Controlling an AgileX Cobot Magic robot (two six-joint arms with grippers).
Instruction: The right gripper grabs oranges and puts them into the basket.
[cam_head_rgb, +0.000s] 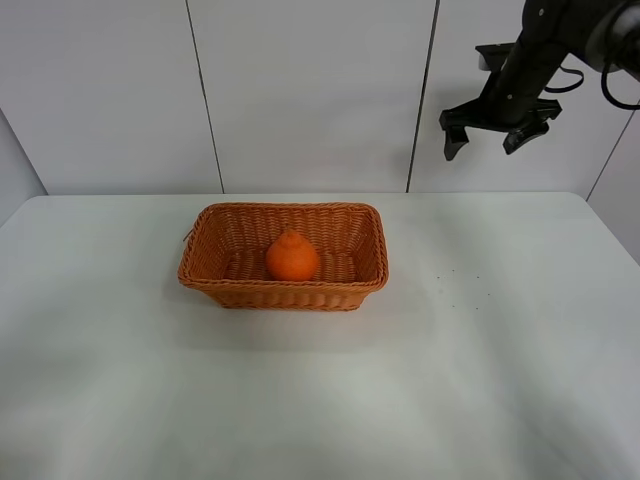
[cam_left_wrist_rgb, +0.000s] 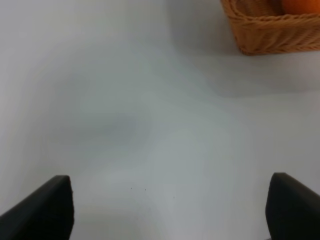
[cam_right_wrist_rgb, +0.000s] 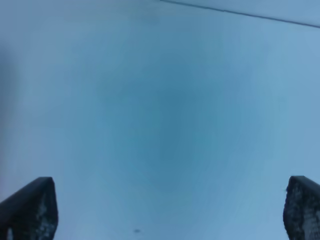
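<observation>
The bright orange, pear-shaped citrus fruit (cam_head_rgb: 292, 257) with a knobby neck lies inside the rectangular orange-brown woven wicker basket (cam_head_rgb: 283, 293). It sits near the middle of the basket floor, a little toward the 6 o'clock wall, with its neck pointing up. The basket stands on the white table (cam_head_rgb: 450, 380), slightly toward 9 o'clock from the table centre.

The black two-fingered right gripper (cam_head_rgb: 481, 145) hangs high in the air at about 2 o'clock from the basket, in front of the pale panelled wall (cam_head_rgb: 300, 90) and well apart from the fruit. Its jaws are spread and nothing is between them; the right wrist view shows only a blurred pale surface between the two finger tips. The left gripper (cam_left_wrist_rgb: 170, 210) is also spread wide and empty. It is high over the bare table, and a corner of the basket with a bit of the fruit shows at the far edge of its view.

As a judgement, the placing step looks finished: the fruit is in the basket and the claw has let go of it. No second fruit is visible on the table, so probably nothing is left to carry.
</observation>
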